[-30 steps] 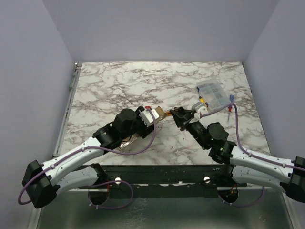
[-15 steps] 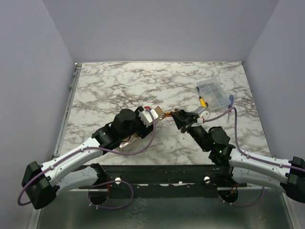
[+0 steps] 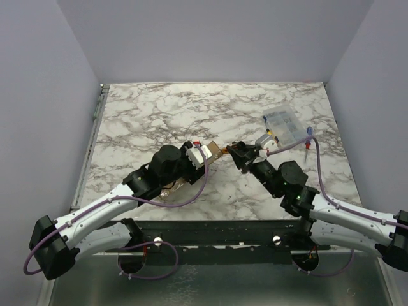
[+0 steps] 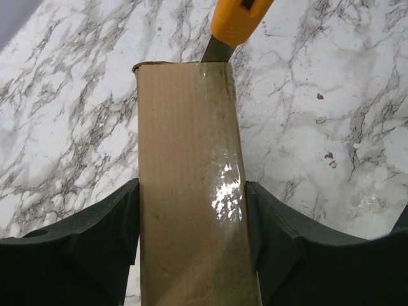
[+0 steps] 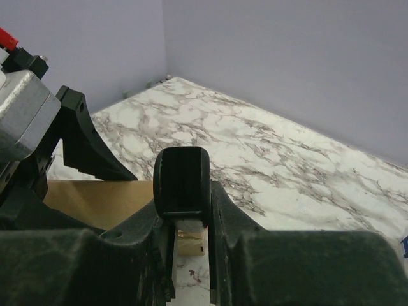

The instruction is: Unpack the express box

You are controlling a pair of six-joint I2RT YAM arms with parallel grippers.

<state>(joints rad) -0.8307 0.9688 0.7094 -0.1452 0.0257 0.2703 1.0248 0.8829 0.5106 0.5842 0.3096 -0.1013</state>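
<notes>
Marble bench (image 3: 159, 108): it carried everything; its far half and left side lay bare, so open room was toward the far edge, while both arms crowded the middle near the near edge.
Express box (image 4: 188, 127): it sat about mid-bench, a little left of centre, mostly hidden under the left arm from above. Its narrow face carried glossy tape. Likely risk: a push from the blade could twist or slide the box out of its clamp.
Compartment case (image 3: 285, 125): it lay toward the far right corner, well apart from the box; a wide swing of the right elbow could knock it.
Left gripper (image 4: 191, 197): its jaws stood part open, pressed on both sides of the box across its narrow width.
Right gripper (image 5: 190, 229): its jaws were closed tight on the dark end of the knife.
Knife (image 4: 241, 19): its orange body hung just past the box's far end, with little room between the two grippers, so they could collide.
Blade (image 4: 217, 52): it met the box's far edge; too deep a cut could damage the contents, and a slip could scratch the marble.
</notes>
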